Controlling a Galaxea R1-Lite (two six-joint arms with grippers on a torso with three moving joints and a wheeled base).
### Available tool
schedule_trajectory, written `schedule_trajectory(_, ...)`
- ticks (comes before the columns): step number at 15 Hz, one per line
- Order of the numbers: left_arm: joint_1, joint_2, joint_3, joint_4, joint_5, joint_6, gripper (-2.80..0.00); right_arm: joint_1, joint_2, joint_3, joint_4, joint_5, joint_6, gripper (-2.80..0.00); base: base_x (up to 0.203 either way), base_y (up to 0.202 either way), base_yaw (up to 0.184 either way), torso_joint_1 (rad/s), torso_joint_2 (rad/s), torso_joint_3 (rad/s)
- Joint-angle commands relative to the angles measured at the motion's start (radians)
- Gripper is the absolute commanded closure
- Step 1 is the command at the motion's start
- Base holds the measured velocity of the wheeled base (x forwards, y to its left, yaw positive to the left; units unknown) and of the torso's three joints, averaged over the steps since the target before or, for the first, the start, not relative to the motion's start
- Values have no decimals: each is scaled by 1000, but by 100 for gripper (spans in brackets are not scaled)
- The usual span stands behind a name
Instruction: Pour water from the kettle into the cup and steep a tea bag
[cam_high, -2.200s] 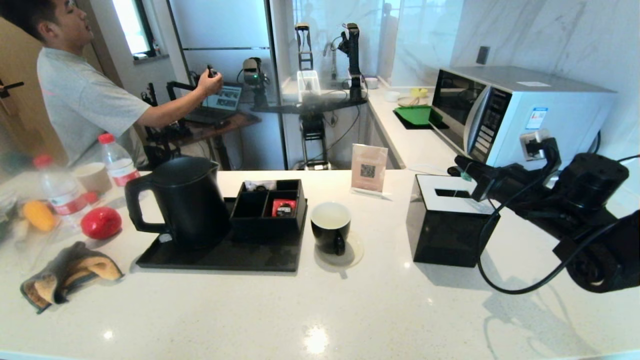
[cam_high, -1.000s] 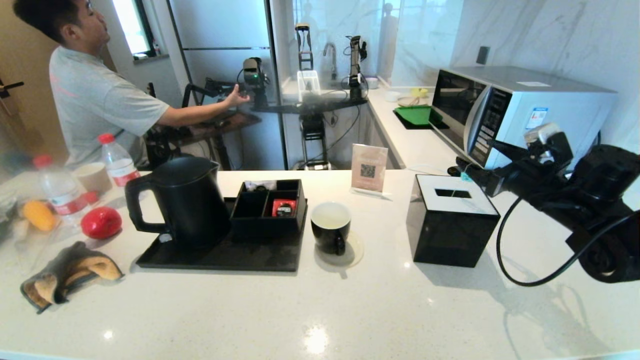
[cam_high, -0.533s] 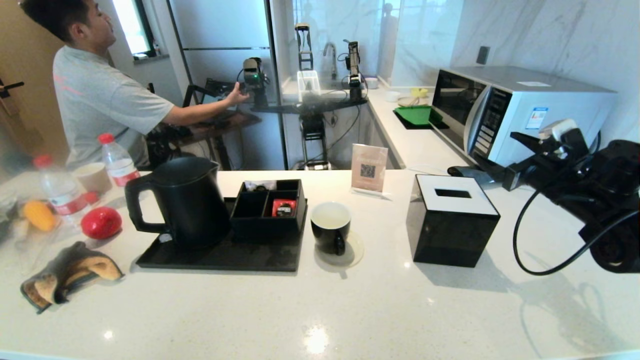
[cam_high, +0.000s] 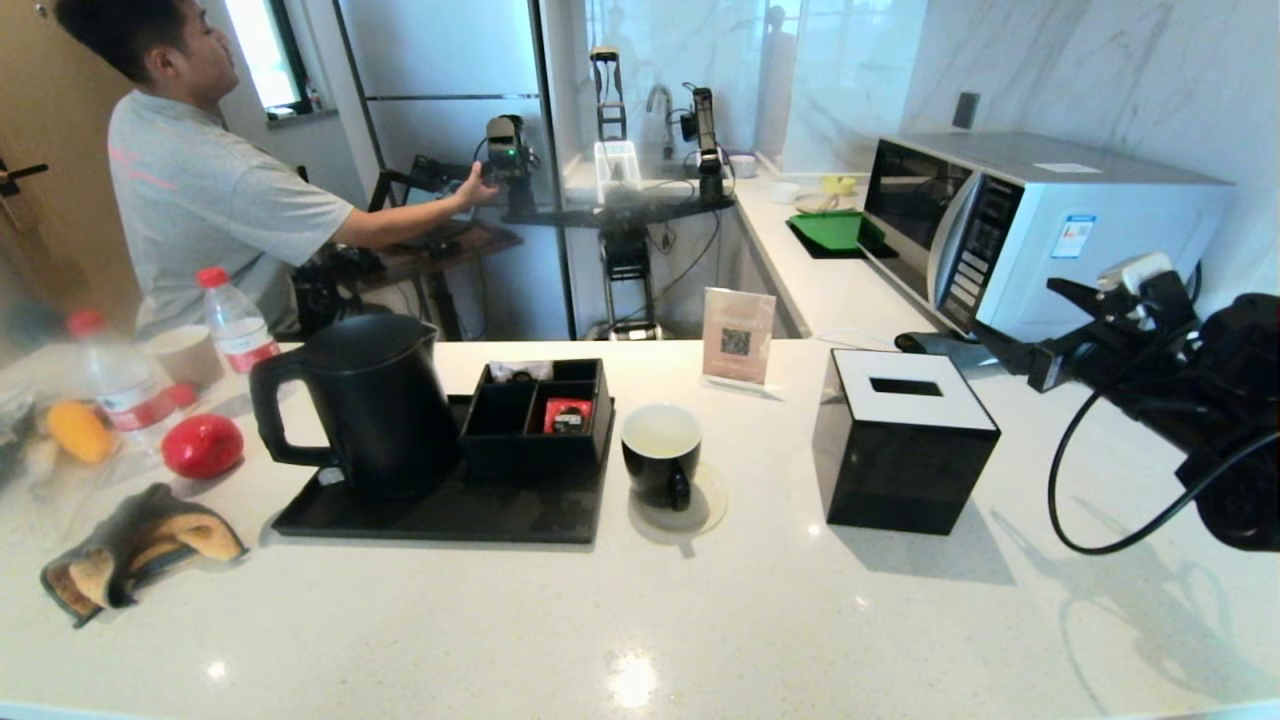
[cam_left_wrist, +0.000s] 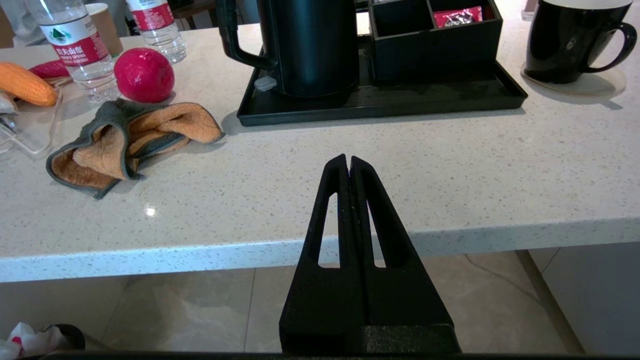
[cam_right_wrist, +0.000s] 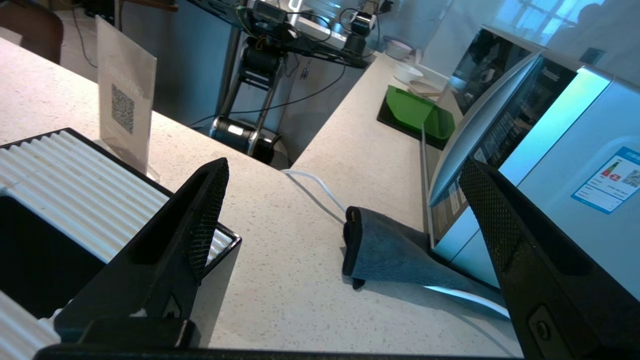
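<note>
The black kettle (cam_high: 360, 400) stands on a black tray (cam_high: 440, 515) left of centre, its handle toward the left. Right of the tray, the black cup (cam_high: 662, 455) with a white inside rests on a round coaster. The left wrist view also holds the kettle (cam_left_wrist: 310, 45) and the cup (cam_left_wrist: 570, 45). No tea bag shows in any view. My right gripper (cam_high: 1035, 320) hangs open and empty at the far right, beside the microwave and past the black box. My left gripper (cam_left_wrist: 348, 161) is shut and empty, low before the counter's front edge.
A black tissue box (cam_high: 900, 450) stands between the cup and my right arm. A microwave (cam_high: 1040, 220) and a grey cloth (cam_right_wrist: 395, 250) lie behind it. An organiser (cam_high: 540, 410) holds a red packet. Bottles (cam_high: 235, 320), a red ball (cam_high: 202, 445) and a rag (cam_high: 140, 550) crowd the left.
My right gripper was shut over the black box with a thin string and small tag hanging from it. It has opened and drawn back to the right, and the string is gone from sight.
</note>
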Motion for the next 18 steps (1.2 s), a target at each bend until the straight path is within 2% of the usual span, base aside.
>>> schedule_trajectory(1,0,0,0,0,0,0,0,-9,-7,-2,-7,24,18,-280,0,0,0,0,0,0)
schedule_trajectory(4,0,0,0,0,0,0,0,-23,-68,-3,10,17,166,-280,0,0,0,0,0,0)
schedule_trajectory(7,0,0,0,0,0,0,0,-52,-160,12,149,-21,255,-280,0,0,0,0,0,0)
schedule_trajectory(11,0,0,0,0,0,0,0,-62,-245,68,254,-39,279,-280,0,0,0,0,0,0)
schedule_trajectory(12,0,0,0,0,0,0,0,-61,-251,84,244,-39,282,0,0,0,0,0,0,0)
schedule_trajectory(18,0,0,0,0,0,0,0,-66,-323,169,243,-42,281,0,0,0,0,0,0,0)
